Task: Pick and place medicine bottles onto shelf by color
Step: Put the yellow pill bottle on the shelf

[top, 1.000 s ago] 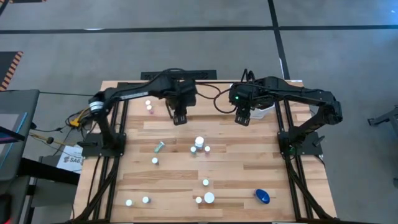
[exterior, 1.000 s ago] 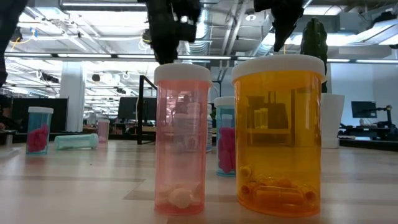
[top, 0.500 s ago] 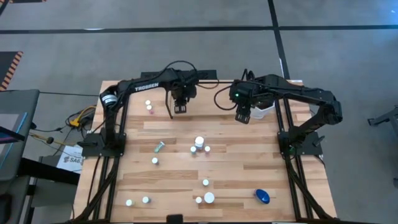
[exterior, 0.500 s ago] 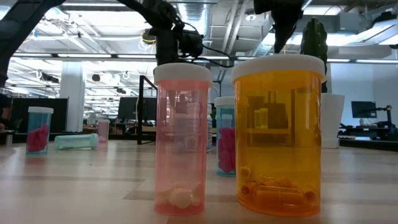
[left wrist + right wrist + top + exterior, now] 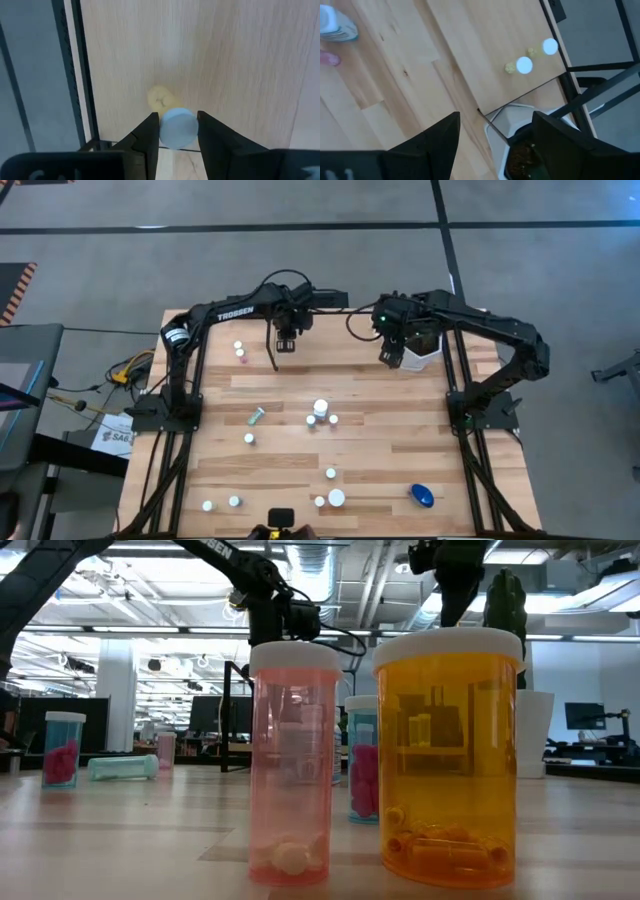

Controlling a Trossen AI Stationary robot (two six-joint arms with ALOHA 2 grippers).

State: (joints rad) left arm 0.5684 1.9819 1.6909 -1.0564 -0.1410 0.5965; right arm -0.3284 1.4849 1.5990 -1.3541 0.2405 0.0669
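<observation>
A white-capped bottle (image 5: 177,127) is seen clamped between the nearly closed fingers of the left gripper (image 5: 285,343), held over the light wood board of the shelf (image 5: 210,55) at the table's far edge. The right gripper (image 5: 391,358) is held with fingers spread wide and empty above the white plant pot (image 5: 418,358). Further bottles (image 5: 321,410) are left scattered across the wooden table (image 5: 400,440), a blue one (image 5: 422,496) near the front.
</observation>
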